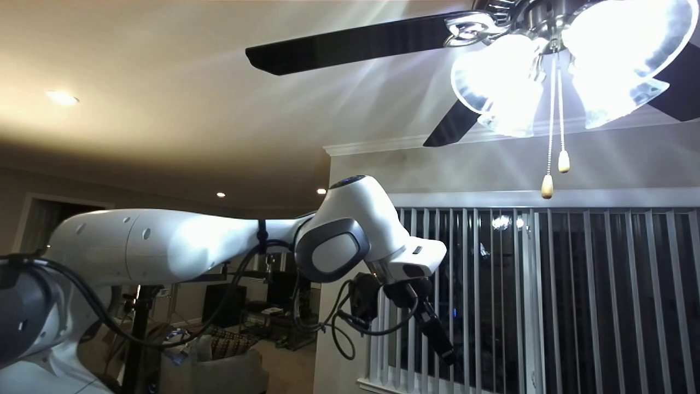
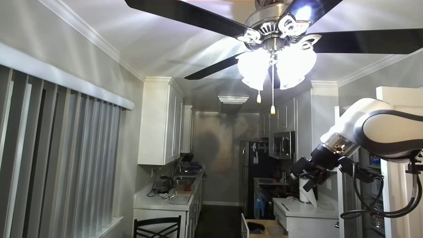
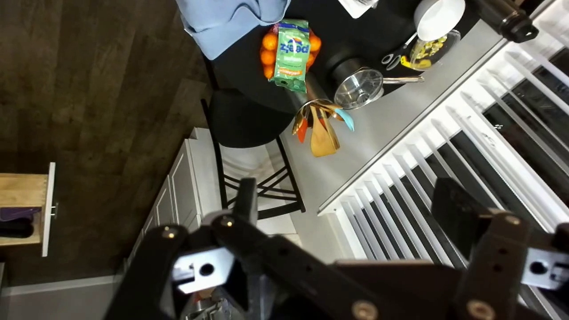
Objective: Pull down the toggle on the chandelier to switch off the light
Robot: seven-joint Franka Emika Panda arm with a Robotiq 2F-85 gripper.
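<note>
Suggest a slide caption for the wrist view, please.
Looking down past the open gripper: bagged oranges, a lidded pot and a utensil holder on a dark table.

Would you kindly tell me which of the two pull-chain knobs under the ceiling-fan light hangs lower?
In an exterior view, the left knob: its tip overlaps the white blind header, while the right knob ends above it.

White arm (image 1: 186, 243) — looping black cables (image 1: 164, 345), black hand (image 3: 350, 208)

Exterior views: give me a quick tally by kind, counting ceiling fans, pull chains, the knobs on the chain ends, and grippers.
Ceiling fan: 1
Pull chains: 2
Pale end knobs: 2
Gripper: 1
Total: 6
</note>
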